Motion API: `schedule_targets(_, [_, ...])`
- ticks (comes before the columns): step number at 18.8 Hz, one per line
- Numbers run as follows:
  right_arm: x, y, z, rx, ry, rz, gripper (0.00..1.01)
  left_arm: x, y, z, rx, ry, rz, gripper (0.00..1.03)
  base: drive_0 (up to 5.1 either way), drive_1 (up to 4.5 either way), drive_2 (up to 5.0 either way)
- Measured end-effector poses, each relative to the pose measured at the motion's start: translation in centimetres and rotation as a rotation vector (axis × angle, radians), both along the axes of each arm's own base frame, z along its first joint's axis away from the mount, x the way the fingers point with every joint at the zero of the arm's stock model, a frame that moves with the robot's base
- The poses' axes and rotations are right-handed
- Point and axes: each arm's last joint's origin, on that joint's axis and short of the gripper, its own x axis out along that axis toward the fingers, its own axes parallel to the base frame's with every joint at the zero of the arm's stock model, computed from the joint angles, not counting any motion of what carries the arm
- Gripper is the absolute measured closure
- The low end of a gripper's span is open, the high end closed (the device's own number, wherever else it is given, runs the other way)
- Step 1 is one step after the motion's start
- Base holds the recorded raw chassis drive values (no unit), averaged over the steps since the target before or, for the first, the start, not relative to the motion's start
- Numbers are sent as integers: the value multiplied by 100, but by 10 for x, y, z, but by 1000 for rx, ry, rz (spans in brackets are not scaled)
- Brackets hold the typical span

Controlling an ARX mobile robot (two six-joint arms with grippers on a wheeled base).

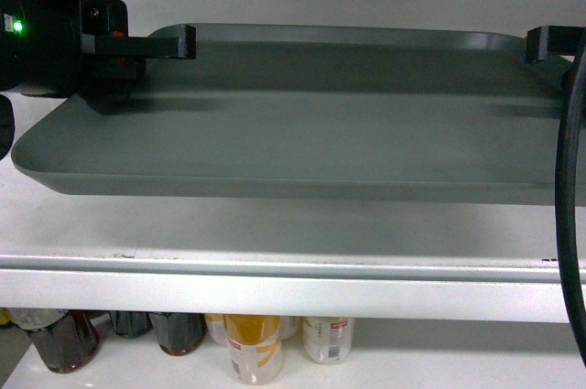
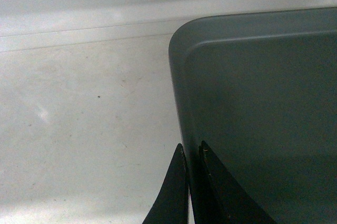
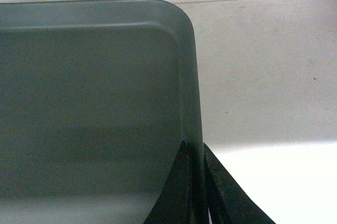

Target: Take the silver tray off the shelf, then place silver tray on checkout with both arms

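Both grippers, left (image 2: pixel 192 153) and right (image 3: pixel 194 150), pinch the tray (image 1: pixel 302 133) by its side rims above the shelf (image 1: pixel 275 293). Such thin rim grips could slip if the arms move unevenly, tilting or dropping it.

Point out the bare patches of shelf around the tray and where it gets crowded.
Bare shelf runs between the silver tray and the front lip. More lies left of the tray beyond the left tool, and right beyond the right tool. Crowded: the bottles and cans below.
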Motion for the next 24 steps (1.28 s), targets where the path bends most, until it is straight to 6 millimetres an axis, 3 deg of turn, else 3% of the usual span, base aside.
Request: schedule_targets(24, [3, -1, 6, 4, -20, -5, 98, 1, 0, -1, -4, -2, 5, 100, 0, 0, 0])
